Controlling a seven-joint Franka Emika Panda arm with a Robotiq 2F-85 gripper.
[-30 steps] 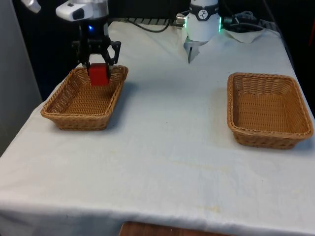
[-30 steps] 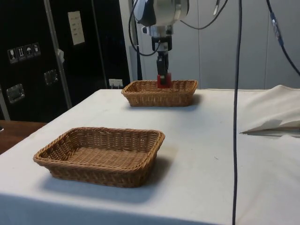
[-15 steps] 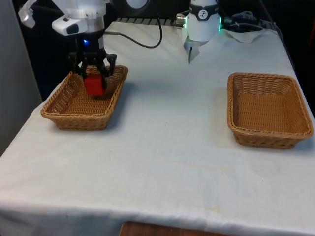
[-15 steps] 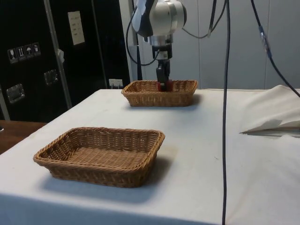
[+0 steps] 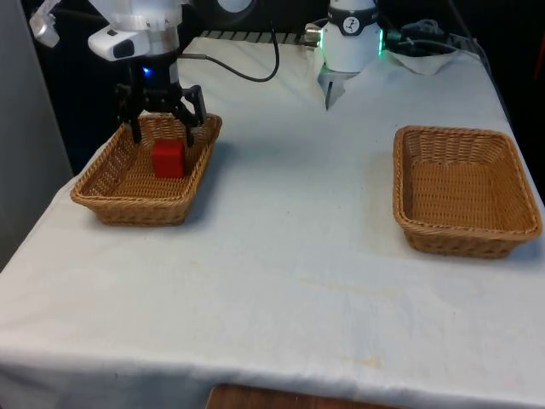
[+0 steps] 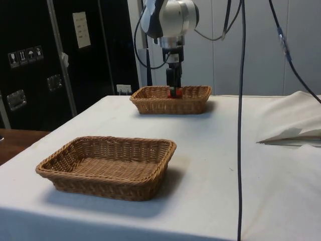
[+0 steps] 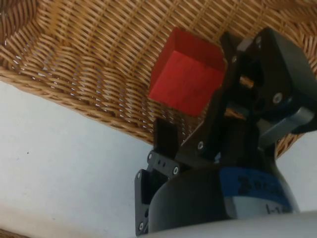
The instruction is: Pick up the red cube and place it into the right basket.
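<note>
The gripper (image 5: 160, 129) is hanging just above the basket at the front view's left, with its 2 black fingers (image 5: 191, 104) spread wide and nothing between them. In the wrist view the fingers (image 7: 166, 138) are standing apart from the red cube (image 7: 185, 72), 1 on each side of it, with wicker showing in the gaps.

Directly below, the red cube (image 5: 168, 158) is sitting on the woven floor of that basket (image 5: 102, 196), near the middle of its length and resting flat. From the side view the gripper (image 6: 173, 86) is poised over the far basket (image 6: 150, 105), and just a sliver of red (image 6: 173, 95) is peeking over the wicker wall.

Across the white cloth (image 5: 289, 256), well apart from all this, the other basket (image 5: 409, 170) at the front view's right is holding nothing. In the side view it is the near one (image 6: 108, 176), likewise bare inside.

As for progress, I am judging the job essentially finished: the cube is lying inside a basket and the tool is open over it. That basket is on the robot's own right, since the robot is facing the front camera, so the placement looks correct. All that seems left is lifting the arm clear.
</note>
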